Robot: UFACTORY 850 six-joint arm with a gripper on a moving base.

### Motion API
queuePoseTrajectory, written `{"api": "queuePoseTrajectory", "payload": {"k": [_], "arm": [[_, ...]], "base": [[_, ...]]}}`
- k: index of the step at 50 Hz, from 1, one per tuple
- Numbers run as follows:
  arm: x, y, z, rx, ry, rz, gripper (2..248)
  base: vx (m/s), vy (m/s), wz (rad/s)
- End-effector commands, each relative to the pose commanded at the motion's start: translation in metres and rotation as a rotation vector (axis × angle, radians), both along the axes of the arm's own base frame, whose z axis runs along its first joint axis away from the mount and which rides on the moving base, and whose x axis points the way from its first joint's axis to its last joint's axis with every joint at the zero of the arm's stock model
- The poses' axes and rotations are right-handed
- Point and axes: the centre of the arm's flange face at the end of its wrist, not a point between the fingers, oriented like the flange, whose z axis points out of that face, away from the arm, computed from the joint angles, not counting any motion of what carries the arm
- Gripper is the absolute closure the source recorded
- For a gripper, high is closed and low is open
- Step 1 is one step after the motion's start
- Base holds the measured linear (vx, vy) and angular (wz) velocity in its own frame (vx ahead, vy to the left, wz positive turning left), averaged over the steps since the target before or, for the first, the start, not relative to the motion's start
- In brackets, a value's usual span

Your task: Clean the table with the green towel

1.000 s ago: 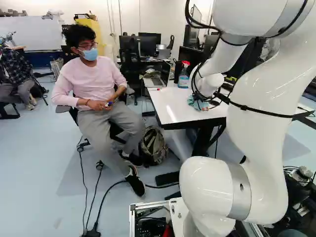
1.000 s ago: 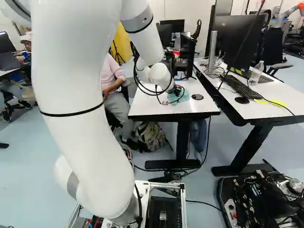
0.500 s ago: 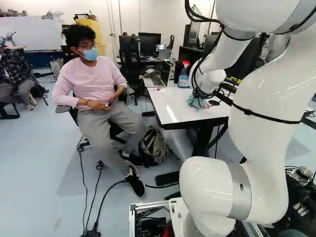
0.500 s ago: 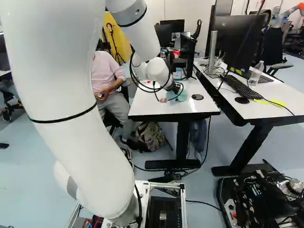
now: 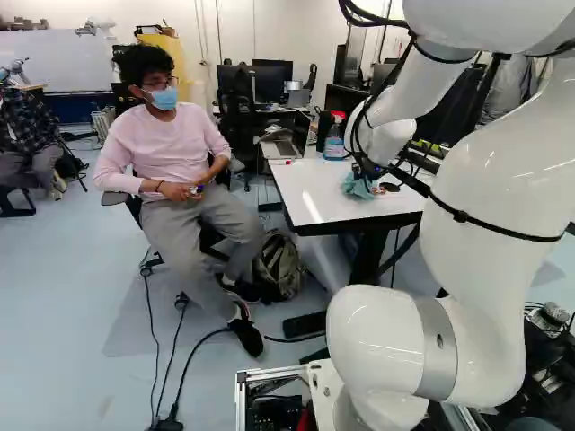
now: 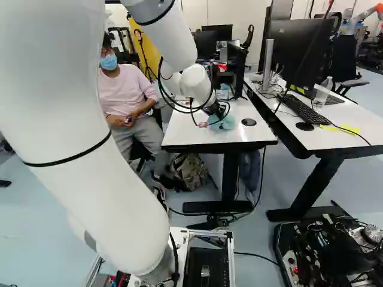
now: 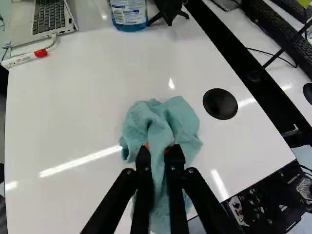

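1. Nearest, the arm (image 5: 485,171) has changed pose: its big link leans back more and its wrist has risen and tilted, while the base stays put.
2. The end effector (image 7: 158,158) has its fingers partly apart, with a fold of towel pinched between them.
3. The green towel (image 7: 183,117) lies bunched on the near part of the table (image 5: 310,197), left of the round black cap (image 7: 220,103). It has barely shifted, so wiping seems only partly done.
4. The near edge is close; a pull that way could drag cloth over it.
5. Rightward, the cap and then the gap before the neighbouring desk (image 6: 329,143) limit a stroke. White top runs left, towards the seated person (image 5: 166,157).
6. Far, the spray bottle (image 7: 129,14), laptop (image 7: 48,19) and red-capped marker (image 7: 24,58) call for shorter strokes.
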Motion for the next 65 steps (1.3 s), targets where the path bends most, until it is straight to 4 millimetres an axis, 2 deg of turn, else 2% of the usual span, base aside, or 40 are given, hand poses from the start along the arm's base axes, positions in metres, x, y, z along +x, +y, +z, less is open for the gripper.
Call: {"api": "queuePoseTrajectory", "payload": {"k": [8, 30, 65], "arm": [[-0.008, -0.003, 0.0, 0.0, 0.001, -0.013, 213], [-0.008, -0.006, 0.0, 0.0, 0.001, -0.017, 213], [-0.009, -0.062, 0.0, -0.002, -0.005, -0.124, 213]], "base": [[0.0, 0.0, 0.0], [0.0, 0.0, 0.0], [0.0, 0.0, 0.0]]}}
